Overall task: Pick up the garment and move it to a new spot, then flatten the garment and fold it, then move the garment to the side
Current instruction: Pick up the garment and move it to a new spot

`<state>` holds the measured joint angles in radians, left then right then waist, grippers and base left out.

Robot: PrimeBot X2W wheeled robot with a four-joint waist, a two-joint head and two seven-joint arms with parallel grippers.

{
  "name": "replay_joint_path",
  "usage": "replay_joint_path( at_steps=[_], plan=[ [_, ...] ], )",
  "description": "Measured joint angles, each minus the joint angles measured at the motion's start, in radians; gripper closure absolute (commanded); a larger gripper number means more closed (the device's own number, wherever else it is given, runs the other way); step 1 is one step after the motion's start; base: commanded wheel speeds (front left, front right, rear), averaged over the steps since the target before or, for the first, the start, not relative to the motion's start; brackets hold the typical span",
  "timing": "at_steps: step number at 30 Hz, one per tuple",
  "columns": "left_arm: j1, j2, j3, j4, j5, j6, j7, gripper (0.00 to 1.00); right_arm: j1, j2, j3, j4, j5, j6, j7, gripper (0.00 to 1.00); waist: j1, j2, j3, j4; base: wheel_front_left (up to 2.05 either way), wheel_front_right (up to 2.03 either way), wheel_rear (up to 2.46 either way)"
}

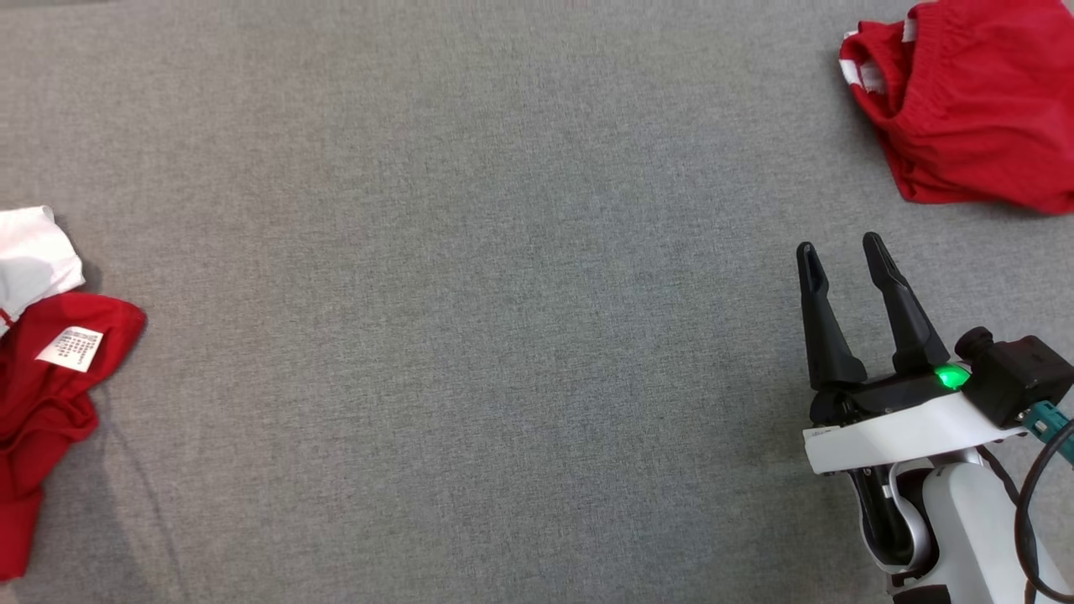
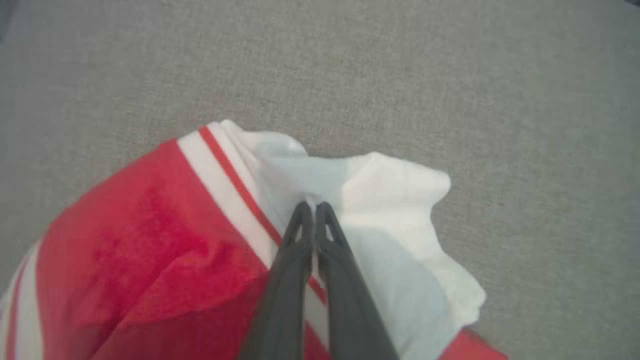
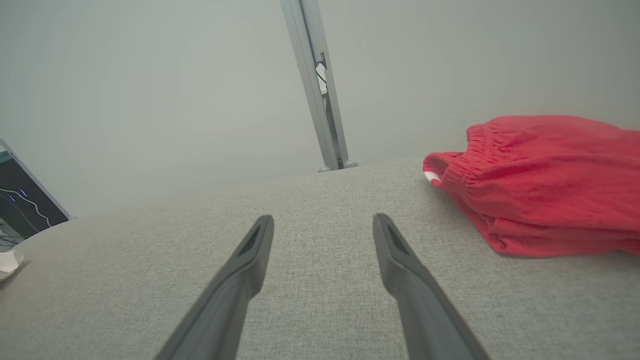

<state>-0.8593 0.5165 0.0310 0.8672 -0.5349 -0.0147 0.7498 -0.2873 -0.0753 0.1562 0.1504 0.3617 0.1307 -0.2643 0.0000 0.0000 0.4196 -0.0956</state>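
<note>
A crumpled red and white garment (image 1: pixel 50 377) lies at the left edge of the grey surface, a white care label showing on its red part. In the left wrist view the garment (image 2: pixel 150 250) shows red cloth with white stripes and a white panel. My left gripper (image 2: pixel 314 204) is shut there, its two fingertips pinching a small fold of the white panel. My right gripper (image 1: pixel 839 247) hovers at the lower right, open and holding nothing, well away from that garment. The right wrist view shows its fingers (image 3: pixel 324 222) spread above bare grey fabric.
A second red garment (image 1: pixel 973 101) with an elastic waistband lies bunched at the far right corner, also visible as a red heap (image 3: pixel 545 185). The grey fabric surface (image 1: pixel 503 294) stretches between the two. A metal post (image 3: pixel 320 100) and a dark screen (image 3: pixel 20 205) stand beyond its far edge.
</note>
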Motion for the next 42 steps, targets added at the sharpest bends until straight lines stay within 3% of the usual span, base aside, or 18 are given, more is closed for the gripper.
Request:
replay_joint_path(
  at_steps=[13,21,25,30,35,42],
  plan=[
    [-0.005,-0.008,-0.144,-0.140,0.062,-0.099,-0.083,1.00,0.035,0.005,0.004,0.026,0.000,0.000,0.000,0.00,0.0000,0.0000,-0.136,0.000,0.00,0.00,0.00],
    [-0.006,-0.035,-0.264,-0.256,0.055,-0.112,-0.099,1.00,0.055,0.007,-0.008,0.027,0.002,0.000,0.000,0.00,0.0000,0.0000,-0.201,-0.039,0.00,0.00,0.00],
    [-0.008,-0.051,-0.428,-0.383,-0.014,-0.115,-0.085,1.00,0.071,0.011,-0.012,0.027,0.007,0.000,0.000,0.00,0.0000,0.0000,-0.224,-0.103,0.00,0.00,0.00],
    [-0.013,-0.045,-0.519,-0.435,-0.039,-0.115,-0.086,1.00,0.071,0.016,-0.012,0.026,0.012,0.000,0.000,0.00,0.0000,0.0000,-0.226,-0.152,0.00,0.00,0.00],
    [-0.031,-0.085,-0.621,-0.456,-0.072,-0.115,-0.083,1.00,0.073,0.020,-0.012,0.026,0.017,0.000,0.000,0.00,0.0000,0.0000,-0.223,-0.214,0.00,0.00,0.00],
    [-0.032,-0.206,-0.716,-0.405,-0.105,-0.115,-0.137,1.00,0.082,0.024,-0.009,0.027,0.026,0.000,0.000,0.00,0.0000,0.0000,-0.210,-0.284,0.00,0.00,0.00]
  ],
)
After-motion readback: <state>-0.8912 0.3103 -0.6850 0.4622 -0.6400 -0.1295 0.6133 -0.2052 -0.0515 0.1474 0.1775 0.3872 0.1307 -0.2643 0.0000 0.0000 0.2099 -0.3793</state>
